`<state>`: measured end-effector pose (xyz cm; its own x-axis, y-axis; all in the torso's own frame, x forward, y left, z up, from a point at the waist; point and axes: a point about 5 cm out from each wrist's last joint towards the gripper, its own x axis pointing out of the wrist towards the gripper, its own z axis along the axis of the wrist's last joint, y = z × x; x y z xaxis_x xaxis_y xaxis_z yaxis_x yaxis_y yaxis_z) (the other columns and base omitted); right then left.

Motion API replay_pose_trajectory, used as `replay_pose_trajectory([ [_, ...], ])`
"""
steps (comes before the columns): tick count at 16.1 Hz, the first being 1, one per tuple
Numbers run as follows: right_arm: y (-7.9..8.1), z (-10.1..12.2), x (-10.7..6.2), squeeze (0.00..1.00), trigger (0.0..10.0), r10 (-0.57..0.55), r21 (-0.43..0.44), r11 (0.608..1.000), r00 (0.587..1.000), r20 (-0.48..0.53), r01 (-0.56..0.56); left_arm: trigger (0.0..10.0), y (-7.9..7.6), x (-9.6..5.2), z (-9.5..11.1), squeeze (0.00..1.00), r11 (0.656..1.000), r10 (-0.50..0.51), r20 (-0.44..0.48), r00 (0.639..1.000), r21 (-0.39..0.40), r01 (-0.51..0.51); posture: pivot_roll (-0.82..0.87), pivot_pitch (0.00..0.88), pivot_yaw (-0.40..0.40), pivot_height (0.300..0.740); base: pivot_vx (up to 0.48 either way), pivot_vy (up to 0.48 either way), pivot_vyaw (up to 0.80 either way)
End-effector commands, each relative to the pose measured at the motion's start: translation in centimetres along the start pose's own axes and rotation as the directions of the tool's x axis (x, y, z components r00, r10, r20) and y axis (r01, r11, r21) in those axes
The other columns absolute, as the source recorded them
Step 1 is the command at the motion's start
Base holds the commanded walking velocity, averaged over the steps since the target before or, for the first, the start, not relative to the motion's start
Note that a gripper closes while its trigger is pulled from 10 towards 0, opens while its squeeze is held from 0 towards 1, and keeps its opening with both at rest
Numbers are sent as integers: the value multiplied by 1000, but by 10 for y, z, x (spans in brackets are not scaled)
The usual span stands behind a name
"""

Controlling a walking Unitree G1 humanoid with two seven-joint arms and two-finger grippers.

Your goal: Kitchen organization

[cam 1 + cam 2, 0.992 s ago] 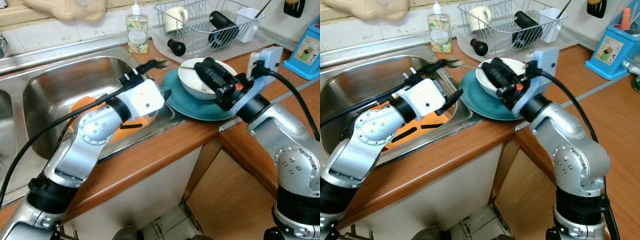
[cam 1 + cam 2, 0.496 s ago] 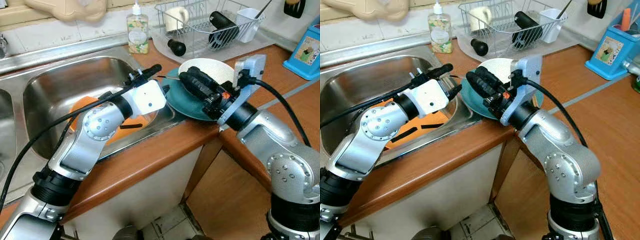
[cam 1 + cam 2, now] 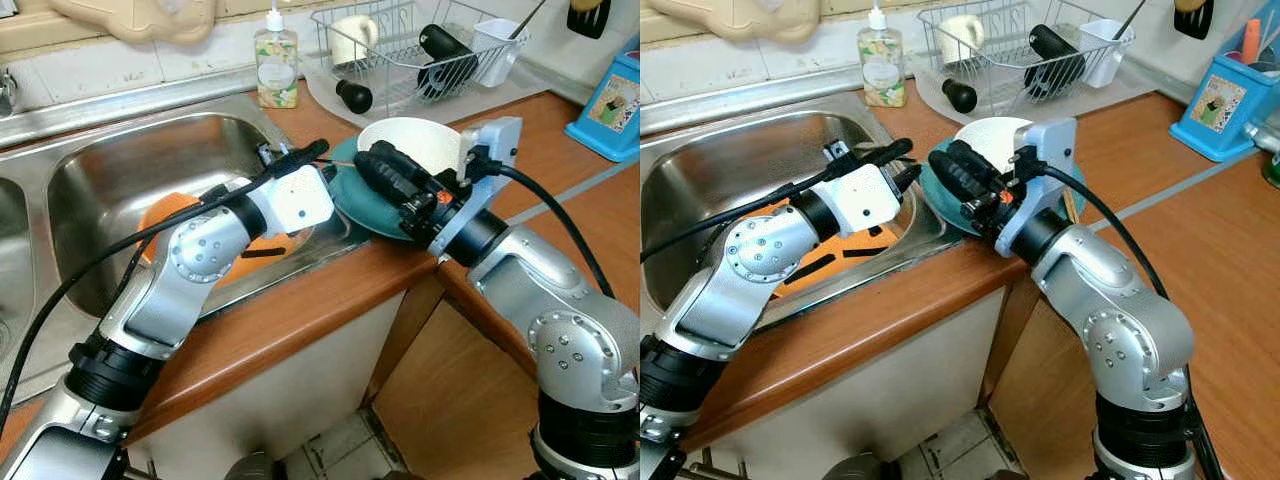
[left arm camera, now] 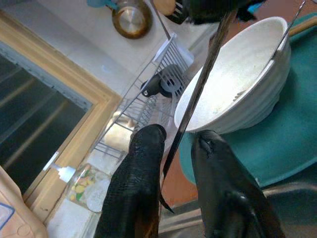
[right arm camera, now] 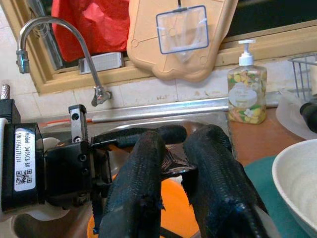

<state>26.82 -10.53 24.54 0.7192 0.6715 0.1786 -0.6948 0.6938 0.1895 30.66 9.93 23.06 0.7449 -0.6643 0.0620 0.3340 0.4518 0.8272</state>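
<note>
Left gripper (image 4: 181, 144): fingers open around a thin dark utensil (image 4: 198, 94), at the sink (image 3: 110, 160) edge.
Right gripper (image 5: 173, 163): fingers slightly spread, facing the left gripper; they hold the utensil.
White bowl (image 3: 415, 145): on teal plate (image 3: 365, 205), worktop (image 3: 320, 300) beside sink.
Orange item (image 3: 165, 210): in sink basin.

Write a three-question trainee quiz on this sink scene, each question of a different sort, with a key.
1. True or false: the white ribbed bowl sits on the round teal plate.
2. What lies in the steel sink basin? A) orange plate B) red pot C) glass jug
3. Fill in: the right gripper pinches a thin dark ____.

Key: 1 true; 2 A; 3 utensil handle. The left gripper is open around it.
</note>
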Motion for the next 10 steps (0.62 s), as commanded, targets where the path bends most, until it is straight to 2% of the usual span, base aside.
replay_pose_trajectory([
  [1, 2, 1, -1, 0, 0, -3, -7, 1000, 1000, 4, 3, 0, 2, 2, 2, 0, 1000, -5, 8, 1000, 18, 5, -54, 10, 11, 740, 0, 0, 0],
  [6, 1, 0, -1, 0, 0, -18, -11, 1000, 1000, 0, 18, 0, 2, 3, 2, 0, 1000, -6, 9, 1000, 24, 6, -56, 13, 14, 740, 0, 0, 0],
  [7, 0, -1, -1, 0, 10000, -29, -21, 999, 1000, -10, 29, 0, 1, 3, 2, 0, 1000, -8, 8, 1000, 26, 8, -56, 13, 13, 740, 0, 0, 0],
  [8, 0, -1, -1, 0, 10000, -34, -25, 999, 999, -13, 34, 0, 1, 3, 2, 0, 1000, -8, 7, 1000, 26, 8, -57, 15, 13, 740, 0, 0, 0],
  [9, -1, -1, -1, 1000, 10000, -34, -22, 999, 999, -9, 34, 0, 2, 3, 0, 0, 1000, -8, -1, 1000, 30, 8, -57, 16, 13, 740, 0, 0, 0],
  [10, -1, -1, 0, 1000, 10000, -32, -19, 999, 999, -3, 32, 0, 3, 2, -2, 0, 999, -4, -11, 1000, 34, 5, -56, 19, 12, 740, 0, 0, 0],
])
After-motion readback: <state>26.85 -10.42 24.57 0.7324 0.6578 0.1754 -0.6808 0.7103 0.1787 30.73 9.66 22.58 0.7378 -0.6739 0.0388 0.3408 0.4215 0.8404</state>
